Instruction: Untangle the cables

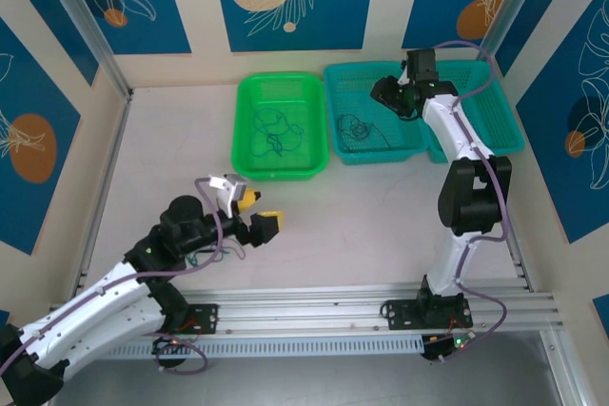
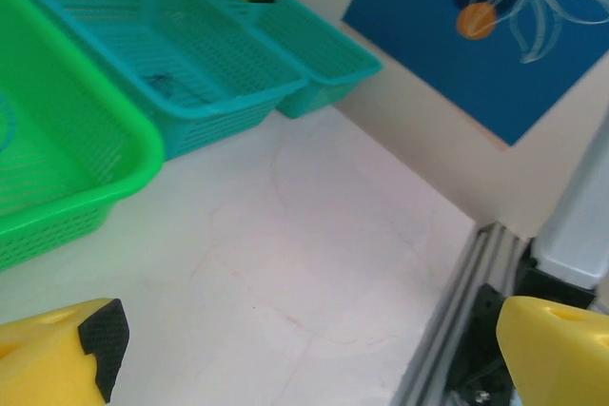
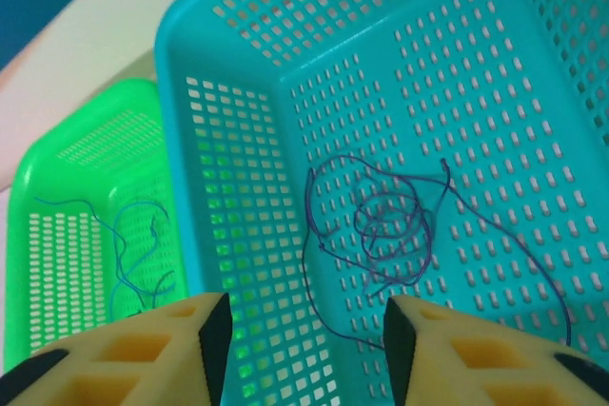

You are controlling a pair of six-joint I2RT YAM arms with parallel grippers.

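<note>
A tangled clump of thin dark cables (image 1: pixel 357 127) lies in the teal basket (image 1: pixel 329 111); in the right wrist view the clump (image 3: pixel 385 225) is purple-blue loops with long loose ends. Loose blue strands (image 1: pixel 274 130) lie in the green tray (image 1: pixel 238 130), and they also appear as strands (image 3: pixel 133 244) to the left in the right wrist view. My right gripper (image 1: pixel 392 94) hangs open above the teal basket, its yellow fingers (image 3: pixel 124 349) about half apart just short of the clump. My left gripper (image 1: pixel 259 212) stands open over bare table, holding nothing.
A second teal basket (image 1: pixel 481 106) sits at the far right, against the first one. A thin greenish wire (image 1: pixel 205 254) shows beside the left arm. The aluminium rail (image 1: pixel 362 306) runs along the near edge. Open table lies between the trays and the arm bases.
</note>
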